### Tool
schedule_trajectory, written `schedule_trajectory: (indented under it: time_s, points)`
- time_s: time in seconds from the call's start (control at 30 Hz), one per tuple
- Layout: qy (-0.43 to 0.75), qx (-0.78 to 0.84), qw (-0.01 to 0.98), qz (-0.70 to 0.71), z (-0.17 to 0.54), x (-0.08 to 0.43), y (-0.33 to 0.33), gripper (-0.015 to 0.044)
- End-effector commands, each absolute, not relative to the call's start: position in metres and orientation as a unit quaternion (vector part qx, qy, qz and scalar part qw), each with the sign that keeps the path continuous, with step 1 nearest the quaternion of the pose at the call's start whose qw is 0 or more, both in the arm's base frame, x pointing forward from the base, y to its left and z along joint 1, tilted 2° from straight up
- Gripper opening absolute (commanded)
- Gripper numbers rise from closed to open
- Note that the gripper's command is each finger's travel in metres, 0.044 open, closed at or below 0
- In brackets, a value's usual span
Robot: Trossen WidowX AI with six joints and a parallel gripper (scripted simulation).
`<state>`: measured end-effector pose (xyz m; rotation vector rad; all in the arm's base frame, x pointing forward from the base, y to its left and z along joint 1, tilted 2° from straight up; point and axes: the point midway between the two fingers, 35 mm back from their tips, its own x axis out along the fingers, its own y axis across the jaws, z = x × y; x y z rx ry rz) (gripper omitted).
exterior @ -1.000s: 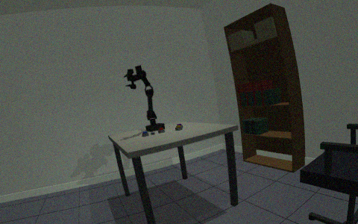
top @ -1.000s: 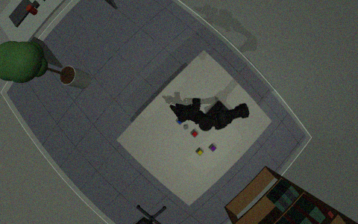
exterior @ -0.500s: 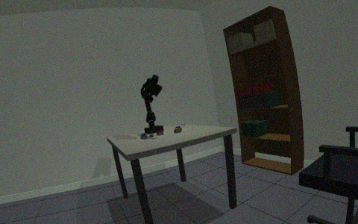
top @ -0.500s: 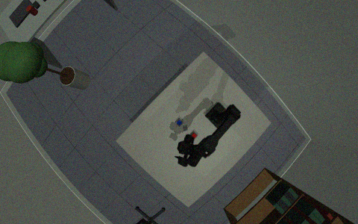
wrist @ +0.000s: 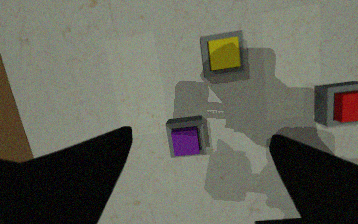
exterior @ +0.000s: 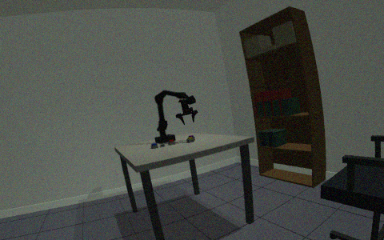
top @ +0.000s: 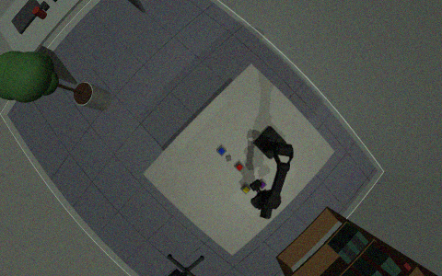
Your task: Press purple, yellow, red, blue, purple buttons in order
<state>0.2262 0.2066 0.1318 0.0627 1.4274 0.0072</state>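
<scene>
Four buttons in grey housings sit on the white table: purple, yellow, red and blue. My gripper is open and empty. It hangs well above the table, pointing down. In the wrist view the purple button lies between the two dark fingers, slightly left of centre. The yellow button is beyond it and the red button is at the right edge. The blue button is out of the wrist view.
A small grey block lies between the blue and red buttons. A tall brown bookshelf stands past the table's corner. A potted plant and a dark chair stand on the floor, away from the table.
</scene>
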Motion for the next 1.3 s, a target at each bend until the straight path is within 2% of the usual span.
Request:
schedule_trajectory:
  time_s: [0.0,0.17,0.37,0.63,0.67,1.27]
  points:
    - [0.702,-0.055,0.708,0.053,0.106,0.181,0.223,0.04]
    - [0.703,-0.057,0.707,0.054,0.106,0.18,0.223,0.04]
    - [0.703,-0.057,0.707,0.054,0.047,0.181,0.223,0.0242]
    - [0.703,-0.057,0.707,0.054,0.044,0.18,0.223,0.0033]
    - [0.703,-0.057,0.707,0.054,0.044,0.18,0.223,0.002]
    - [0.703,-0.057,0.707,0.054,0.028,0.181,0.223,0.002]
